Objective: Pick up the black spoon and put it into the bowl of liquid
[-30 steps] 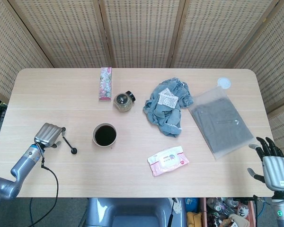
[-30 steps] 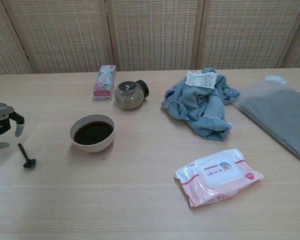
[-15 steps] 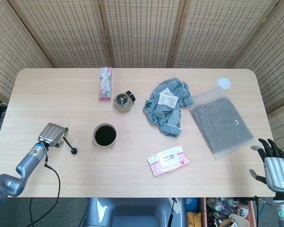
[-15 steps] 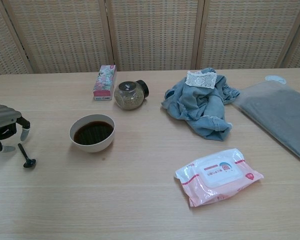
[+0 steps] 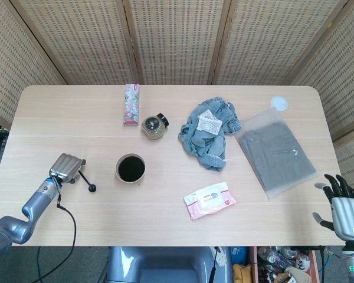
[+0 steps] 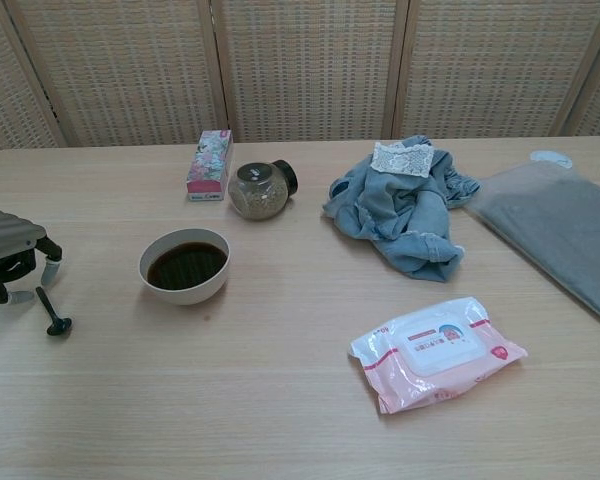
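The black spoon (image 5: 87, 181) (image 6: 49, 311) lies flat on the table, left of the white bowl (image 5: 117, 171) (image 6: 185, 293) of dark liquid. My left hand (image 5: 68, 167) (image 6: 10, 256) hovers low over the spoon's handle end. Its fingertips (image 6: 51, 271) point down on either side of the handle, apart, and the spoon still rests on the wood. My right hand (image 5: 344, 206) is off the table's front right corner, fingers spread and holding nothing; only the head view shows it.
Behind the bowl stand a tipped glass jar (image 5: 154, 126) (image 6: 259, 190) and a floral box (image 5: 131, 104) (image 6: 209, 165). A blue cloth heap (image 5: 209, 132) (image 6: 402, 208), a grey bagged garment (image 5: 275, 151) (image 6: 560, 228) and a wet-wipes pack (image 5: 209, 200) (image 6: 438, 350) lie to the right.
My left hand has slid a little right and lower, closing in over the spoon's handle end. The right hand has sunk slightly toward the frame's bottom corner. The spoon has not moved.
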Action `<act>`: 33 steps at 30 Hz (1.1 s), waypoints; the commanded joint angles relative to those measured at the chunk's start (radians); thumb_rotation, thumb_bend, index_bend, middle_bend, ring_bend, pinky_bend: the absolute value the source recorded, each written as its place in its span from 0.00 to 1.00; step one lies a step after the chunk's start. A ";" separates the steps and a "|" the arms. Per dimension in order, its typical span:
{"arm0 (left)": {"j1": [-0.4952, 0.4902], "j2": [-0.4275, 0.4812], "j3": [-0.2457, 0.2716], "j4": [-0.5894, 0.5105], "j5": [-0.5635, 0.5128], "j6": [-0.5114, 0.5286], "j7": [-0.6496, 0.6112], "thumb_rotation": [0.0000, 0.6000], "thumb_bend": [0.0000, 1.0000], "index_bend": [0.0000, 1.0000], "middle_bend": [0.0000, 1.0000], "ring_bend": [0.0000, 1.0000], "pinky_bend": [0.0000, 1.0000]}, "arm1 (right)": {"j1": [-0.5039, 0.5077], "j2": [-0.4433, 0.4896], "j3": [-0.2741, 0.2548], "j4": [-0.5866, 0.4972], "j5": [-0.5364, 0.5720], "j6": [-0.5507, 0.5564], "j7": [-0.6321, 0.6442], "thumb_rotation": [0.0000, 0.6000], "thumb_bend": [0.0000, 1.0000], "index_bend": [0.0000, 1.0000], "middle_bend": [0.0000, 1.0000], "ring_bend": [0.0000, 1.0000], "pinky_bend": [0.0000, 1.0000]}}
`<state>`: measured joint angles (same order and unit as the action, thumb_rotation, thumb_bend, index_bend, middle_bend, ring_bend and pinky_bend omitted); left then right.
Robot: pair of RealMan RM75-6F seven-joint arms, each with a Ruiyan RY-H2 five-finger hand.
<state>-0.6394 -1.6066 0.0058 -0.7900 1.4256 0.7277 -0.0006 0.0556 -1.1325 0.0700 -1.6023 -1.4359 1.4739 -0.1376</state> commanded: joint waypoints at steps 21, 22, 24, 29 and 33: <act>-0.006 -0.031 -0.004 0.034 -0.014 -0.018 -0.024 1.00 0.37 0.50 0.84 0.70 0.66 | -0.011 0.004 -0.001 0.000 0.004 0.009 0.002 1.00 0.30 0.33 0.22 0.13 0.27; -0.007 -0.032 -0.004 0.035 -0.015 -0.020 -0.026 1.00 0.37 0.50 0.84 0.70 0.66 | -0.012 0.004 -0.001 -0.001 0.006 0.010 0.001 1.00 0.29 0.33 0.22 0.13 0.27; -0.010 -0.035 -0.005 0.036 -0.017 -0.029 -0.032 1.00 0.37 0.50 0.84 0.70 0.66 | -0.013 0.007 -0.001 -0.003 0.010 0.007 -0.002 1.00 0.29 0.33 0.22 0.13 0.27; -0.017 -0.043 -0.005 0.044 -0.018 -0.040 -0.034 1.00 0.37 0.50 0.84 0.70 0.66 | -0.017 0.014 0.001 -0.011 0.012 0.012 -0.005 1.00 0.29 0.33 0.22 0.13 0.27; -0.017 -0.045 -0.005 0.045 -0.018 -0.037 -0.036 1.00 0.37 0.50 0.84 0.70 0.66 | -0.020 0.015 0.000 -0.012 0.012 0.014 -0.003 1.00 0.29 0.33 0.22 0.13 0.27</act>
<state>-0.6561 -1.6520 0.0003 -0.7455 1.4075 0.6910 -0.0363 0.0358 -1.1174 0.0696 -1.6140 -1.4243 1.4873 -0.1410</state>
